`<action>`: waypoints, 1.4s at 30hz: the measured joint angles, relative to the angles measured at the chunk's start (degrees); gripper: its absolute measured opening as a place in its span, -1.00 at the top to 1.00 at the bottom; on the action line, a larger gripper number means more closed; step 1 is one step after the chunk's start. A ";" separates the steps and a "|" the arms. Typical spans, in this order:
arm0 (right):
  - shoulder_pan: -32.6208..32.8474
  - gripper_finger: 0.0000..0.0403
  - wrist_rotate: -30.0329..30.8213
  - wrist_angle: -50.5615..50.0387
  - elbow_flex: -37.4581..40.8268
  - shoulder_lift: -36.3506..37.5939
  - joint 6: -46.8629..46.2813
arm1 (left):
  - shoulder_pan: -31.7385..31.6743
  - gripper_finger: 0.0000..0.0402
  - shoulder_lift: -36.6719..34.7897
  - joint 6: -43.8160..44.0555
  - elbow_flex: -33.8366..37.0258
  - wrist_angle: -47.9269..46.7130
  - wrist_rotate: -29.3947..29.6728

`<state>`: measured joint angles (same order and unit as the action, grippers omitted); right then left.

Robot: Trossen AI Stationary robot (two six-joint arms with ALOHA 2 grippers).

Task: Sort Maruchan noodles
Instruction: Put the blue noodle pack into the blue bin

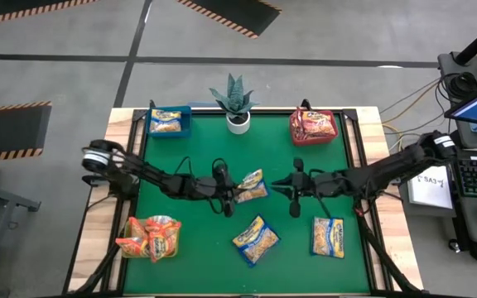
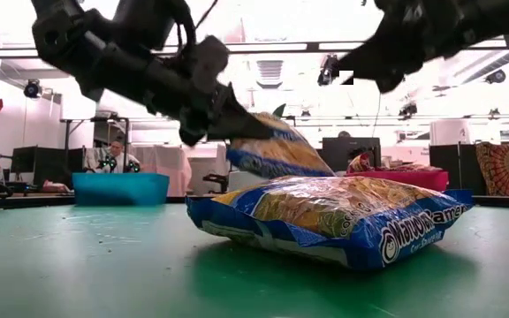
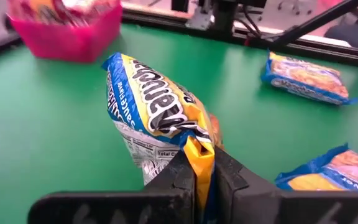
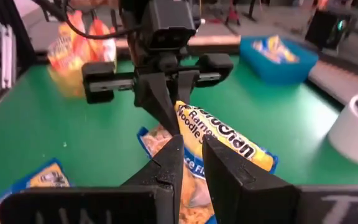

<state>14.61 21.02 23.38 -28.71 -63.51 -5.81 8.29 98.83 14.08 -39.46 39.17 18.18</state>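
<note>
My left gripper (image 1: 237,192) is shut on a blue-edged yellow noodle packet (image 1: 252,186) above the middle of the green table; the same packet (image 3: 154,112) fills the left wrist view. My right gripper (image 1: 277,187) faces it from the right, a little apart. Its fingers (image 4: 192,155) are shut to a narrow slit with nothing between them. Two more blue-edged yellow packets (image 1: 255,240) (image 1: 327,236) lie flat near the front edge. A heap of orange and red packets (image 1: 149,237) lies at the front left. My left gripper pinches the packet's crimped end edge (image 3: 197,149) between its two fingers. The fingers come from the table's left, nearly level and slanting a little down. The packet sticks out beyond them toward the right, tilted, and is lifted clear of the table.
A blue bin (image 1: 168,122) with a yellow packet stands at the far left. A red bin (image 1: 313,126) with red packets stands at the far right. Between them is a potted plant (image 1: 237,103). In the low view a packet (image 2: 334,221) lies in the foreground.
</note>
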 joint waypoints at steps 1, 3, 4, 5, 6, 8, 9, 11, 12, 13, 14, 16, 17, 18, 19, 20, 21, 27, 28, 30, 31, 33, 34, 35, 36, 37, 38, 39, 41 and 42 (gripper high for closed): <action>-0.02 0.74 0.04 -0.16 0.00 1.12 0.75 | 0.00 1.00 -1.42 -0.87 0.00 -1.61 0.73; -0.02 0.74 1.02 0.09 0.00 2.53 1.91 | 0.00 1.00 -4.61 -2.36 0.00 -5.42 2.37; -0.02 0.74 1.78 0.27 -0.04 3.07 2.32 | 0.00 1.00 -5.98 -3.06 0.00 -6.75 2.80; -0.02 0.74 2.57 -0.08 -0.03 3.56 2.41 | 0.00 1.00 -7.44 -3.71 0.00 -8.19 3.43; -0.02 0.74 3.02 -0.12 -0.03 3.73 2.42 | -0.02 1.00 -8.86 -4.37 0.00 -9.30 3.92; -0.04 0.74 3.10 -0.04 -0.04 3.81 2.81 | -0.04 1.00 -11.66 -5.56 0.00 -11.81 5.30; -0.04 0.74 3.10 -0.15 -0.04 3.83 2.93 | -0.04 1.00 -12.97 -6.06 0.00 -12.83 6.16; -0.02 0.74 3.57 0.06 -0.04 3.77 2.89 | -0.23 1.00 -15.92 -7.13 0.00 -15.97 8.38; -0.02 0.74 4.43 0.02 -0.11 3.73 2.89 | -0.41 1.00 -17.43 -7.76 0.00 -17.75 9.74; -0.02 0.74 5.37 -0.04 -0.18 3.72 2.89 | -0.67 1.00 -18.94 -8.39 0.00 -19.60 11.43; -0.03 0.74 6.25 -0.19 -0.26 3.70 2.89 | -0.99 1.00 -20.61 -8.87 0.00 -21.90 13.13; -0.04 0.74 7.64 -0.04 -0.70 3.41 3.07 | -1.81 1.00 -23.87 -9.28 0.00 -27.33 16.53; -0.04 0.74 7.71 -0.09 -0.81 3.46 3.65 | -2.37 1.00 -25.52 -9.31 0.00 -30.02 17.59; -0.04 0.74 7.72 -0.28 -0.94 3.55 4.09 | -3.00 1.00 -27.13 -9.21 0.00 -32.62 18.51; -0.06 0.74 7.69 -0.21 -1.31 3.55 4.61 | -3.68 1.00 -28.79 -8.97 0.00 -35.46 19.12; -0.18 0.74 7.67 -0.03 -1.61 3.55 5.23 | -4.49 1.00 -30.27 -8.57 0.00 -38.37 20.02; -0.32 0.74 7.68 0.07 -1.84 3.54 5.64 | -5.33 1.00 -31.57 -8.25 0.00 -40.67 20.92; -2.82 0.74 7.67 -0.16 -3.33 3.50 8.54 | -12.71 1.00 -37.86 -7.58 -0.40 -53.50 27.76; -3.45 0.74 7.63 -0.22 -3.50 3.50 8.90 | -14.38 1.00 -38.23 -7.63 -0.71 -55.21 28.94; -4.70 0.74 7.65 -0.28 -3.63 3.50 9.69 | -17.94 1.00 -38.57 -8.69 -1.48 -58.01 30.82; -5.38 0.74 7.65 -0.35 -3.69 3.50 9.95 | -19.76 1.00 -38.60 -9.29 -1.89 -59.60 31.41; -6.62 0.74 7.65 -0.35 -3.72 3.50 10.47 | -23.61 1.00 -37.99 -10.37 -2.49 -61.17 32.30; -7.25 0.74 7.64 -0.36 -3.72 3.50 10.77 | -25.53 1.00 -37.61 -11.05 -2.65 -61.25 32.36; -7.85 0.74 7.64 -0.41 -3.72 3.50 10.95 | -27.54 1.00 -37.07 -11.70 -2.80 -61.30 32.37; -8.40 0.74 7.64 -0.44 -3.72 3.48 11.00 | -29.54 1.00 -36.42 -12.22 -2.96 -61.14 32.43; -8.86 0.74 7.63 -0.50 -3.72 3.46 11.00 | -31.46 1.00 -35.70 -12.44 -3.02 -60.76 32.43; -9.20 0.74 7.63 -0.64 -3.72 3.46 11.00 | -33.26 1.00 -34.87 -12.49 -3.02 -60.62 32.41; -9.47 0.74 7.64 -0.82 -3.72 3.46 11.00 | -34.86 1.00 -33.94 -12.52 -3.02 -60.62 32.39; -9.73 0.74 7.61 -1.74 -3.69 3.46 11.00 | -37.18 1.00 -32.05 -12.53 -3.02 -59.93 32.43; -9.75 0.74 7.61 -2.26 -3.69 3.46 10.99 | -38.07 1.00 -30.99 -12.85 -3.02 -59.53 32.41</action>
<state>4.87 28.62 21.12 -32.40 -60.05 5.19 -29.78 67.84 1.23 -42.48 -20.36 50.59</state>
